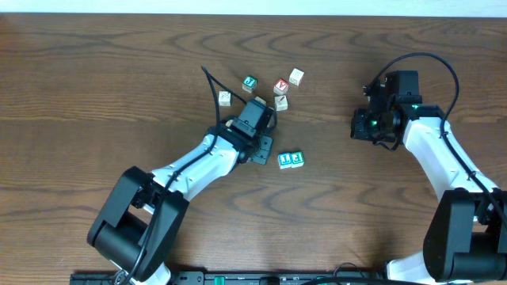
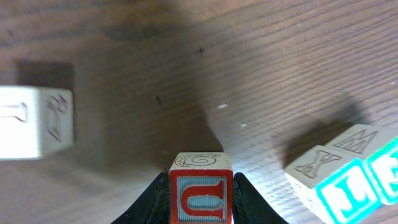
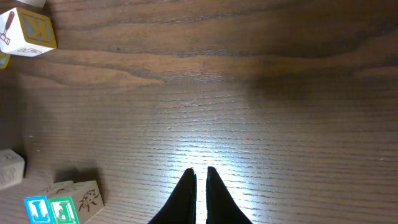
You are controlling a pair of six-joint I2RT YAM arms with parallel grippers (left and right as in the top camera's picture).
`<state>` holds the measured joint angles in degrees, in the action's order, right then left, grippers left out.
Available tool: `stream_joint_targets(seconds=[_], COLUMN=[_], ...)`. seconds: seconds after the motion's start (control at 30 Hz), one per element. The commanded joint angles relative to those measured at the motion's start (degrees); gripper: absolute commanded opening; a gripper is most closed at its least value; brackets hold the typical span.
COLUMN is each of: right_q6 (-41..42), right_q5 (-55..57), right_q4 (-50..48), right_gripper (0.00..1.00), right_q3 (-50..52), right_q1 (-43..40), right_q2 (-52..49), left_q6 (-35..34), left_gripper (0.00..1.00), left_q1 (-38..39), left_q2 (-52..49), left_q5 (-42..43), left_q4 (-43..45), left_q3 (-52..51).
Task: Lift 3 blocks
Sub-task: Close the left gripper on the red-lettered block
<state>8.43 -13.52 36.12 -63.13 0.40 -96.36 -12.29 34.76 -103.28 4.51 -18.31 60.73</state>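
**While the left gripper (image 2: 201, 182) holds the red block (image 2: 201, 200), two more lie close by**

Between the left jaws the red block sits clamped, its U-like face turned up toward the wrist. Just off that gripper, on the side toward the right arm, the blue block (image 1: 286, 160) and green block (image 1: 298, 159) rest touching, side by side. The right gripper (image 3: 199, 177) is pinched closed on nothing, well apart from them. I'd judge the left arm the nearer one.
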Motion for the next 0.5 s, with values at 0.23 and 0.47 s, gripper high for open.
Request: stream_joint_targets(seconds=[0.23,0.47], right_q6=[-0.8,-0.8], right_q5=[-0.5,-0.5], right_q4=[0.0,0.0], right_gripper=[0.05,0.05], right_q3=[0.4,0.4], right_q1=[0.5,0.5], right_q2=[0.3,0.3], left_q6=[-15.5,-18.5], left_gripper=[0.24,0.24], left_q1=[2.3,5.2], left_q2=[-1.4,-1.4], left_q5=[1.7,1.7], left_q4=[-6.5,-8.4], left_q3=[-0.9,-0.9])
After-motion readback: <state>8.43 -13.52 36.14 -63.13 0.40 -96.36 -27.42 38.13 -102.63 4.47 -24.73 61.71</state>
